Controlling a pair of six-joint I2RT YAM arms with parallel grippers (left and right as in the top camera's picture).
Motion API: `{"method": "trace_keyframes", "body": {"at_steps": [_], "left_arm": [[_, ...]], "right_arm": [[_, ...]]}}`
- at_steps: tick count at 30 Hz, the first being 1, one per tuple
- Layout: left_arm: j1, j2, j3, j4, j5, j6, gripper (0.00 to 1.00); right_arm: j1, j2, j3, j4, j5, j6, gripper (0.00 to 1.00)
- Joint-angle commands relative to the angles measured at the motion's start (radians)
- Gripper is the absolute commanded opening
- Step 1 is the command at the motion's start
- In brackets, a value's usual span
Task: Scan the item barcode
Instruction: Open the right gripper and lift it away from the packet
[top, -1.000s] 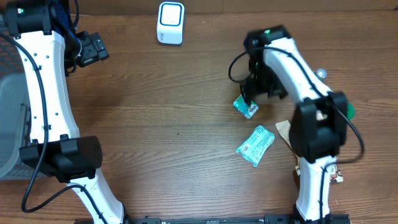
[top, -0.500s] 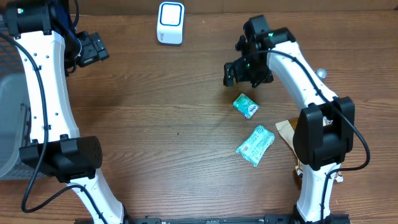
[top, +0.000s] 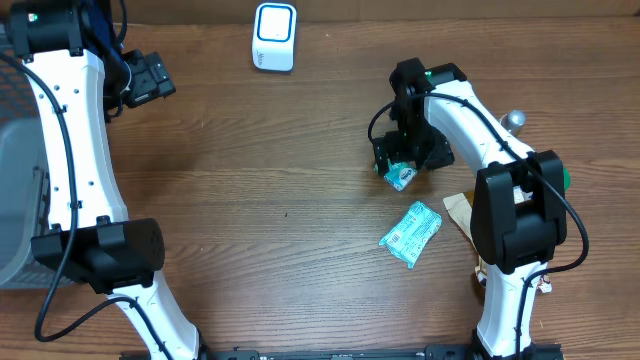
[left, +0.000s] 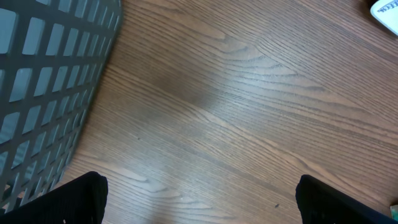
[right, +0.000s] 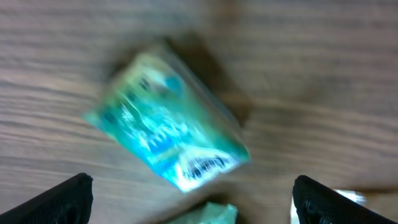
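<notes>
Wood-grain tabletop (top: 250, 200) w/ flat crinkly teal pouch (top: 410, 233)

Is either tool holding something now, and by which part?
Nothing is held. The right tool hangs open over the small green packet, not closed on it; the left tool is open too.

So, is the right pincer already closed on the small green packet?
No, the right pincer stands wide open and the small green packet lies free on the table, touched by neither finger.
</notes>
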Motion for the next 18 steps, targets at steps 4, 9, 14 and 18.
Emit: {"method": "trace_keyframes", "body": {"at_steps": [4, 9, 14, 18], "left_arm": [[0.000, -0.023, -0.004, -0.002, 0.001, 0.004, 1.00], [0.000, -0.023, -0.004, -0.002, 0.002, 0.004, 0.99], [0.000, -0.023, -0.004, -0.002, 0.001, 0.004, 1.00], [0.000, -0.023, -0.004, -0.002, 0.001, 0.004, 1.00]], "right_arm": [[0.002, 0.002, 0.000, 0.012, 0.015, 0.011, 1.00], [0.002, 0.002, 0.000, 0.072, -0.029, 0.011, 1.00], [0.002, 0.002, 0.000, 0.148, -0.029, 0.011, 1.00], [0.002, 0.002, 0.000, 0.231, -0.028, 0.011, 1.00]]}}
